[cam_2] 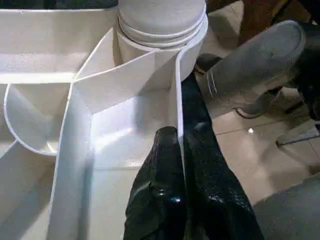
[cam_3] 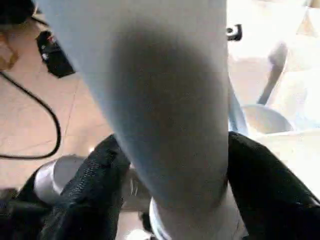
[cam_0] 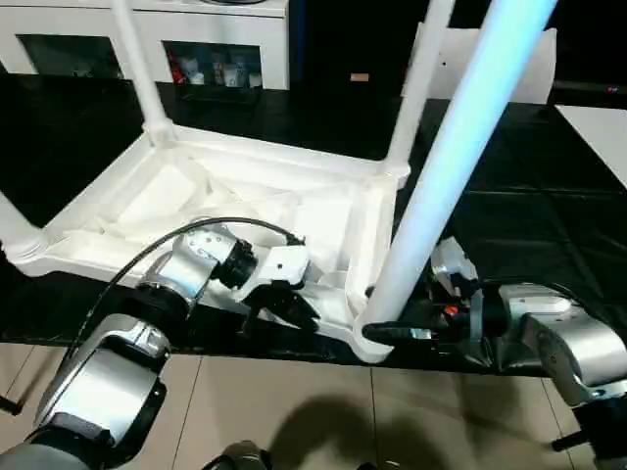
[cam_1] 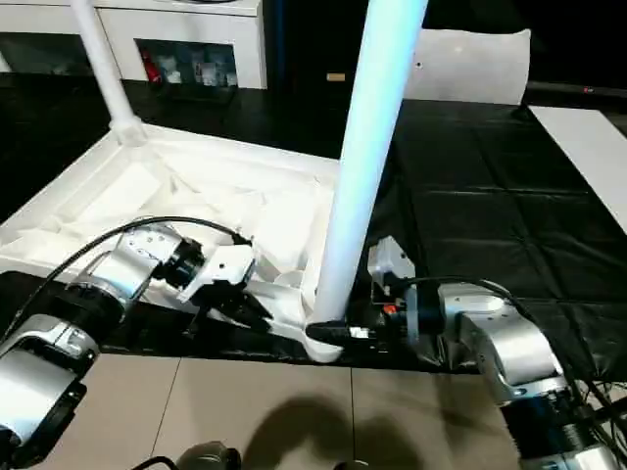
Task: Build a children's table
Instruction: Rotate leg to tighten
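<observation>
Tabletop (cam_0: 245, 211) lies upside down on the black counter (cam_1: 509, 235), its near rim at the counter's front edge, with bare counter open to the right. Four legs stand in corner sockets; their tops are cut off. The nearest leg (cam_1: 367, 147) rises from the near right socket. The right gripper (cam_3: 170, 200) straddles its base, fingers (cam_3: 90, 195) set wide against both sides. The left gripper (cam_2: 180, 185) pinches the near rim, fingers (cam_2: 155, 195) narrow; the wrist view shows this grip, blurred from above.
</observation>
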